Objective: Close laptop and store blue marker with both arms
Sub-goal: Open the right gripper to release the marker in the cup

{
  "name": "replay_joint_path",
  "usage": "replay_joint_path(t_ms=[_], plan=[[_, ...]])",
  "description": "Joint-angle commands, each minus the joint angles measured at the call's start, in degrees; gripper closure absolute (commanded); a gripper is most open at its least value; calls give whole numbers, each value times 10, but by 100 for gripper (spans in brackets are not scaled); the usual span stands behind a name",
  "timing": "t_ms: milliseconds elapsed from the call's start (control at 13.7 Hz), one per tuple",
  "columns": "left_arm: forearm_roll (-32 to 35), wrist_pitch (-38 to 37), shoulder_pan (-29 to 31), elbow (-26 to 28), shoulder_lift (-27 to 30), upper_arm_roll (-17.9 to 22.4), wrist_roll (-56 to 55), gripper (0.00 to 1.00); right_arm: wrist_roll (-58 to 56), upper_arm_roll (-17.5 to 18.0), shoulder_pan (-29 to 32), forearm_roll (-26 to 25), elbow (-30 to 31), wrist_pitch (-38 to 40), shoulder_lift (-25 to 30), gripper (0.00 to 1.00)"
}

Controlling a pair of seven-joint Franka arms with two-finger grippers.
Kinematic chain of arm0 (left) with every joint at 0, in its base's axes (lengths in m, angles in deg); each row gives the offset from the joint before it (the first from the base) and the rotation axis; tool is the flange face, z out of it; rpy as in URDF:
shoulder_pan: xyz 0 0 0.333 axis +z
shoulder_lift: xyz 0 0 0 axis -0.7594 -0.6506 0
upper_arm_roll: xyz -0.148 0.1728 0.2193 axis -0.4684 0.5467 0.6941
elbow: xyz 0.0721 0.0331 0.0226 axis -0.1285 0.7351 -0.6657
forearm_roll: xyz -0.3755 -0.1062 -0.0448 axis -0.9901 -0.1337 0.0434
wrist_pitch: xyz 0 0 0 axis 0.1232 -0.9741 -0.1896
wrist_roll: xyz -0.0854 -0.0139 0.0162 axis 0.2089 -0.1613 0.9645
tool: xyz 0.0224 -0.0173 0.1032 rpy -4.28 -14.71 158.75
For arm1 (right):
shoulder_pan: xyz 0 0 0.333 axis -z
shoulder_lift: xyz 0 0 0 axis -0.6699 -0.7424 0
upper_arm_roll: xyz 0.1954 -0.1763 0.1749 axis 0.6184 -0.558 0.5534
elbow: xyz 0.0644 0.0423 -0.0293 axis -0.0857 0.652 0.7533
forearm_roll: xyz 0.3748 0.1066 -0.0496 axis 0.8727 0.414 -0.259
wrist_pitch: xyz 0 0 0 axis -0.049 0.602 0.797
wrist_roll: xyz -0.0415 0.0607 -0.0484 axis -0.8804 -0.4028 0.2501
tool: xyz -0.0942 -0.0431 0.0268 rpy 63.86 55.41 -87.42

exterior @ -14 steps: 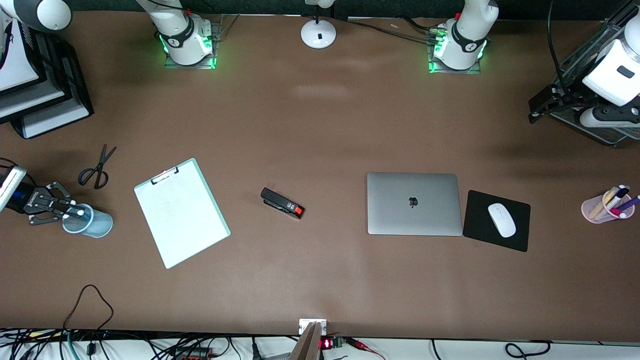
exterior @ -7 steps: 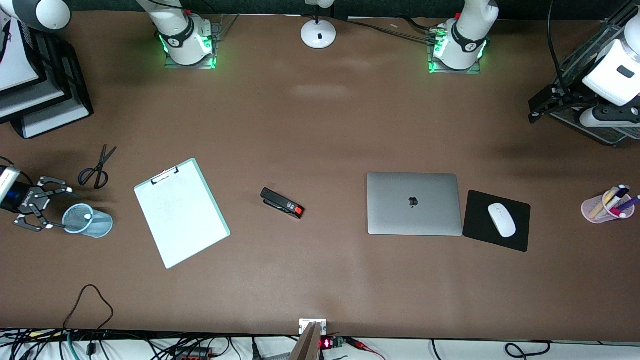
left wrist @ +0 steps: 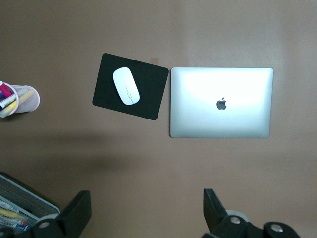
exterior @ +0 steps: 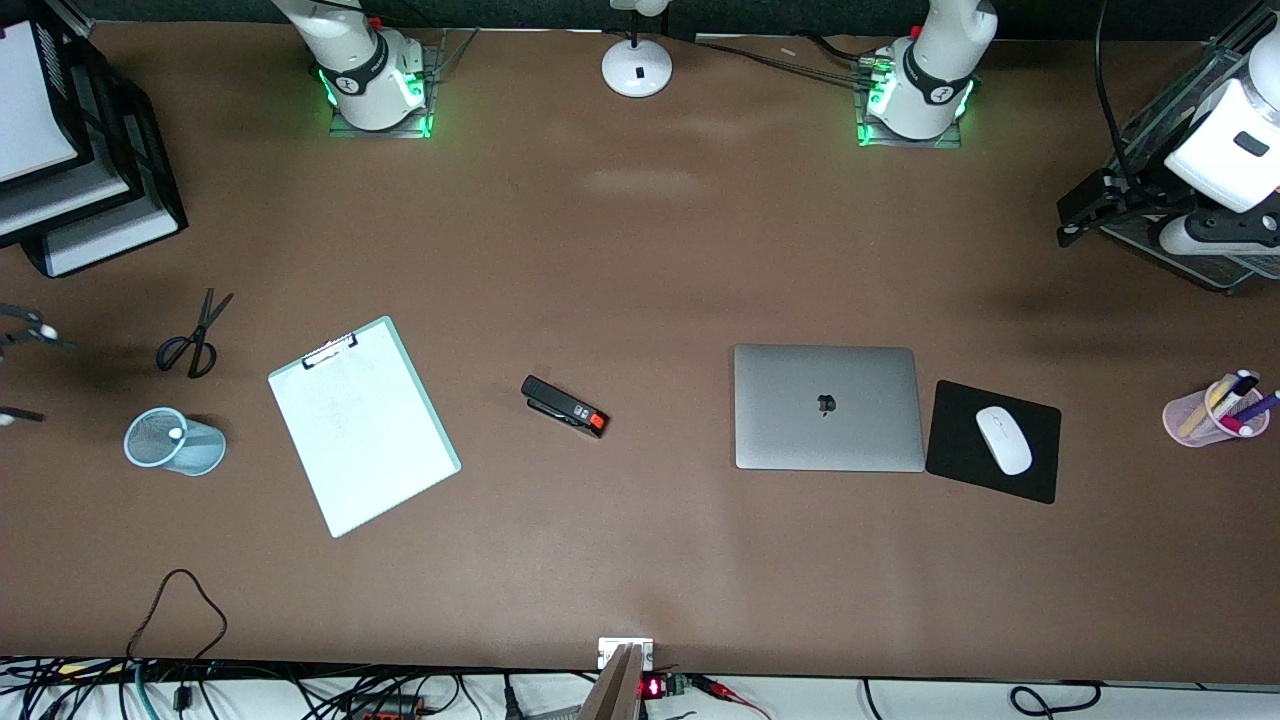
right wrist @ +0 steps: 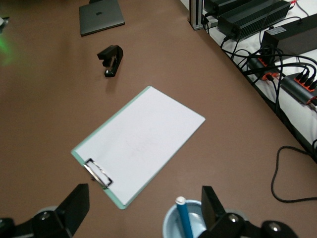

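Observation:
The silver-grey laptop (exterior: 825, 407) lies closed on the table, its lid with the apple logo facing up (left wrist: 221, 102). The blue marker (right wrist: 184, 218) stands white tip up in a light-blue mesh cup (exterior: 205, 450) toward the right arm's end; only its tip (exterior: 176, 434) shows in the front view. My right gripper (right wrist: 143, 203) hangs open and empty above and beside that cup, and only its fingertips (exterior: 40, 328) show at the front view's edge. My left gripper (left wrist: 146, 208) waits open and empty over bare table beside a mesh tray, at the left arm's end (exterior: 1072, 222).
A clipboard (exterior: 362, 425) and a black stapler (exterior: 565, 405) lie between the cup and the laptop, and scissors lie near the cup. A black mouse pad (exterior: 1040, 470) with a white mouse (exterior: 1003, 439) adjoins the laptop. A pink pen cup (exterior: 1215, 412) and stacked trays (exterior: 80, 180) stand at the table's ends.
My right gripper opened and let the blue marker drop into the light-blue cup. It then drew away from the cup toward the edge of the front view. The left arm stayed still.

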Motion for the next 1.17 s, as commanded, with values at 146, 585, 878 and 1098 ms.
replay_joint_path(t_ms=[146, 585, 878, 1098], plan=[[-9, -3, 2, 1, 1, 1, 16, 0, 136, 3, -38, -49, -56, 54, 35, 0], [-9, -4, 3, 1, 2, 1, 16, 0, 335, 1, -162, -128, -97, 69, 43, 0], [-9, -3, 3, 0, 1, 1, 16, 0, 509, -1, -246, -199, -91, 68, 70, 0], [-9, -3, 3, 1, 1, 1, 16, 0, 648, -1, -282, -221, -47, 68, 101, 0]])
